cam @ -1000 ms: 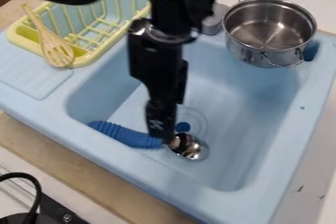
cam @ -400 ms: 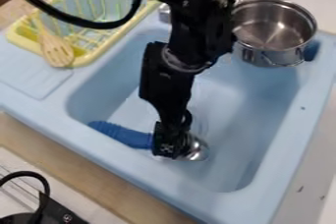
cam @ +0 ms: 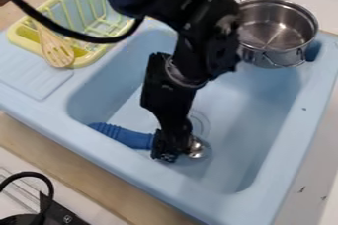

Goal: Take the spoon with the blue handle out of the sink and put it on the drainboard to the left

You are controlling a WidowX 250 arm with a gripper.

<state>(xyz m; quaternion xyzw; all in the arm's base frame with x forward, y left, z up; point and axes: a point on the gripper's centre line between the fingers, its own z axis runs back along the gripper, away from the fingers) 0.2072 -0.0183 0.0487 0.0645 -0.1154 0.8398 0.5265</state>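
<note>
Claw [cam: 168, 152], black, two-fingered: hangs low in the basin of a light blue sink, over the spot where the handle of a spoon [cam: 125, 136] meets its bowl. Whether it is spread, pressed together or pinching the spoon, one cannot tell.

Spoon: lies in the basin near the front wall; blue ridged handle on the left of the claw, shiny metal bowl [cam: 197, 149] on the right, middle hidden.

Arm [cam: 198, 36], black: enters at the top edge and slants down over the sink; black cable [cam: 72, 34] looping to the upper left.

Sink [cam: 132, 167]: light blue, one broad basin with round drain rings in its floor; ribbed drainboard on the left.

Pot [cam: 274, 54], stainless steel, with wire handles: upright at the sink's far right corner.

Dish rack [cam: 89, 61], yellow, wire-style: at the far left of the sink.

Slotted spatula [cam: 58, 54], wooden: leans across the rack, its slotted head at the near rim.

Tabletop [cam: 79, 170], wood-toned: along the sink's near side.

Second cable [cam: 33, 173], black: curves at lower left, above a dark device.
</note>
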